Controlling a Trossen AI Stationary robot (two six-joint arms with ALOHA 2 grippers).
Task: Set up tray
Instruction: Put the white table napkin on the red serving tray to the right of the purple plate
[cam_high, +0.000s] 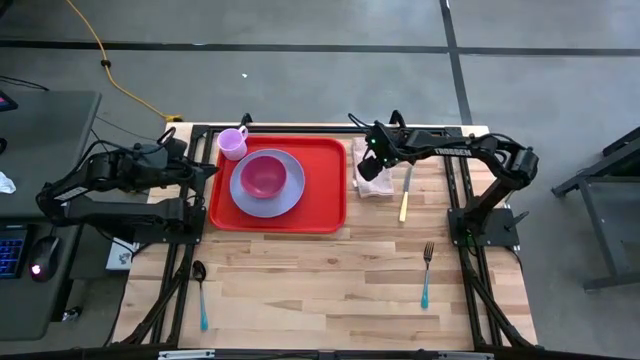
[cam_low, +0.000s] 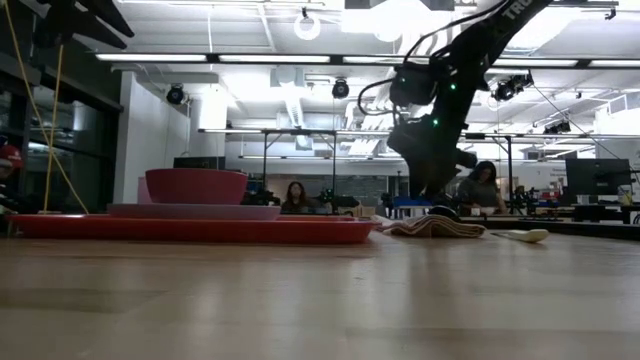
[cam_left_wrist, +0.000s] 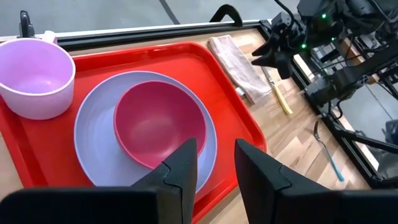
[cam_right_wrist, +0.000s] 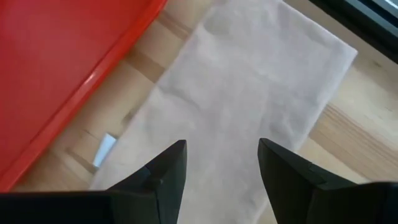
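The large flat red plastic tray with rounded corners and a raised rim lies on the pale wooden table, toward its far side, between the two arms. It carries a round lavender plate with a deep pink bowl sitting in it, and a pale lilac mug stands in the tray's far left corner.

The tray looks stiff and light in itself, but smooth plastic is likely slippery, and loaded as it is, it would tip or shed its dishes if lifted by one edge. The raised rim is the only place to pinch; sliding it flat looks safer.

The right hand hovers with its fingers spread apart over a folded beige cloth napkin lying just beside the tray's right edge; it holds nothing. The napkin looks soft and limp, best pinched at a fold. The left hand waits over the tray's left side, fingers apart and empty.
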